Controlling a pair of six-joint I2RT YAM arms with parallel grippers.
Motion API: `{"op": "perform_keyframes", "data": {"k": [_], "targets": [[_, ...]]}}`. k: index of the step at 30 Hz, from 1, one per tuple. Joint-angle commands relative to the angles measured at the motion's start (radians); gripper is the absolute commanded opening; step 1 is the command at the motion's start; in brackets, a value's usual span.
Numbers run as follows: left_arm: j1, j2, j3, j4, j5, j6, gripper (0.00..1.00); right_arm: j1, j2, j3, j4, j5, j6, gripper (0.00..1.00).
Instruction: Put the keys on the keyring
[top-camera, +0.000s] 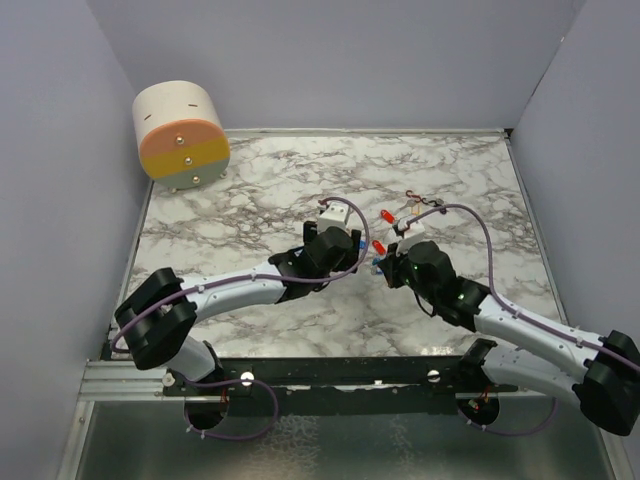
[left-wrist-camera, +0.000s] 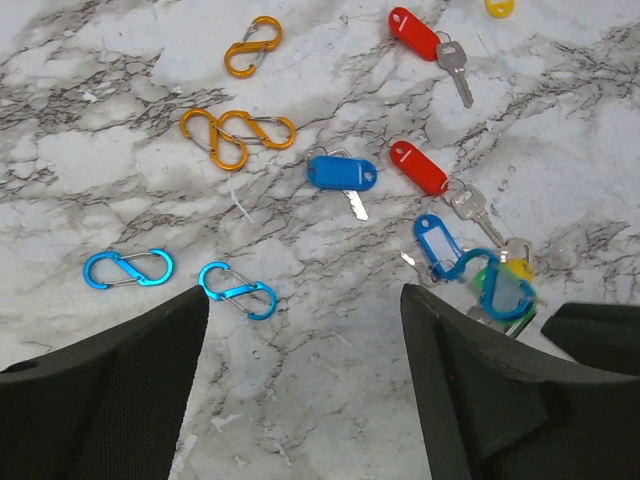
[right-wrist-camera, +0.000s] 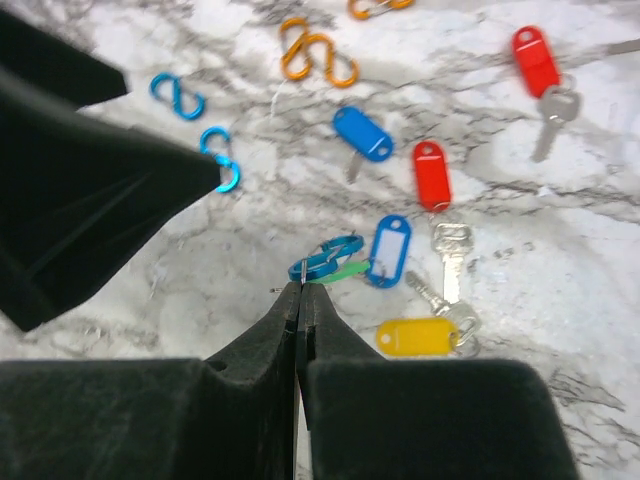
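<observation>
My right gripper (right-wrist-camera: 300, 288) is shut, its tips pinching the end of a blue figure-eight keyring clip (right-wrist-camera: 327, 258). A green tag (right-wrist-camera: 345, 270) hangs from that clip, and a blue-framed tag (right-wrist-camera: 389, 250) lies on the table beyond it. Loose keys lie around it: a yellow one (right-wrist-camera: 418, 336), two red ones (right-wrist-camera: 431, 175) (right-wrist-camera: 535, 60) and a solid blue one (right-wrist-camera: 362, 133). My left gripper (left-wrist-camera: 303, 300) hovers open over bare marble to the left of the clip (left-wrist-camera: 490, 285), with nothing between its fingers. The blue key (left-wrist-camera: 342, 172) lies ahead of it.
Spare clips lie on the marble table (top-camera: 250, 200): two blue ones (left-wrist-camera: 128, 268) (left-wrist-camera: 238, 290) by my left finger and three orange ones (left-wrist-camera: 252, 45) (left-wrist-camera: 215, 137) (left-wrist-camera: 262, 128) farther off. A cream and orange drum (top-camera: 180, 135) stands at the back left corner.
</observation>
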Motion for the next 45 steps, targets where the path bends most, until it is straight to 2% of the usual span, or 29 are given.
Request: {"op": "perform_keyframes", "data": {"k": [1, 2, 3, 6, 11, 16, 19, 29, 30, 33, 34, 35, 37, 39, 45], "targets": [[0.008, -0.077, -0.050, 0.008, -0.068, -0.001, 0.90, 0.003, 0.065, 0.117, -0.059, 0.257, 0.067, 0.01], [0.010, -0.086, -0.060, 0.007, -0.072, 0.000, 0.97, -0.002, 0.091, 0.150, -0.074, 0.307, 0.073, 0.01], [0.012, -0.094, -0.068, 0.008, -0.075, 0.001, 0.99, -0.010, 0.116, 0.175, -0.081, 0.350, 0.074, 0.01], [0.024, -0.108, -0.093, 0.014, -0.060, -0.001, 0.99, -0.081, 0.190, 0.234, -0.074, 0.399, 0.071, 0.01], [0.031, -0.124, -0.135, 0.049, -0.038, 0.000, 0.99, -0.256, 0.289, 0.283, -0.030, 0.332, 0.072, 0.01], [0.034, -0.137, -0.181, 0.088, -0.028, 0.006, 0.99, -0.362, 0.373, 0.313, 0.019, 0.310, 0.043, 0.01], [0.036, -0.141, -0.193, 0.099, -0.031, 0.004, 0.99, -0.430, 0.416, 0.335, 0.032, 0.243, 0.039, 0.01], [0.036, -0.181, -0.230, 0.121, -0.061, -0.006, 0.99, -0.561, 0.567, 0.440, 0.043, 0.121, 0.011, 0.01], [0.035, -0.183, -0.229, 0.120, -0.064, -0.006, 0.99, -0.566, 0.583, 0.455, 0.041, 0.105, 0.003, 0.03], [0.036, -0.188, -0.221, 0.108, -0.065, -0.008, 0.99, -0.567, 0.617, 0.495, 0.029, 0.089, -0.009, 0.31], [0.035, -0.188, -0.218, 0.103, -0.063, -0.008, 0.99, -0.567, 0.620, 0.503, 0.032, 0.078, -0.013, 0.39], [0.036, -0.188, -0.215, 0.099, -0.062, -0.007, 0.99, -0.567, 0.622, 0.510, 0.034, 0.060, -0.019, 0.41], [0.035, -0.185, -0.209, 0.092, -0.062, -0.005, 0.99, -0.567, 0.630, 0.526, 0.031, 0.025, -0.025, 0.46], [0.035, -0.175, -0.204, 0.087, -0.062, -0.002, 0.99, -0.567, 0.645, 0.551, 0.013, -0.009, -0.028, 0.47], [0.036, -0.136, -0.164, 0.052, -0.051, 0.006, 0.99, -0.567, 0.717, 0.569, 0.012, -0.250, -0.044, 0.46]]}}
